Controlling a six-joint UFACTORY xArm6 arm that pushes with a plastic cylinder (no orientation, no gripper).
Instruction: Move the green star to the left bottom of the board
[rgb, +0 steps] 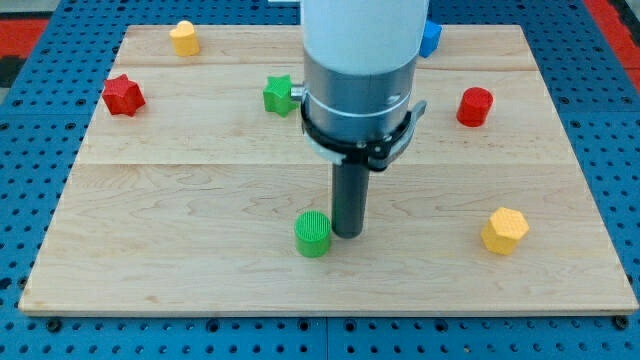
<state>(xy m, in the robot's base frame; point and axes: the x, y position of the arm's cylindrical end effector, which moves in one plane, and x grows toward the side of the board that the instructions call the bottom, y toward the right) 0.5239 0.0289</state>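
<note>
The green star (279, 94) lies on the wooden board (200, 260) in the upper middle, just left of the arm's grey body. My tip (347, 234) rests on the board in the lower middle, well below and to the right of the star. A green cylinder (313, 234) stands right beside my tip on its left, touching or nearly touching it.
A red star (123, 95) lies at the left. A yellow block (184, 38) is at the top left. A blue block (430, 38) shows partly behind the arm at the top. A red cylinder (475, 106) is at the right. A yellow hexagon (504, 230) is at the lower right.
</note>
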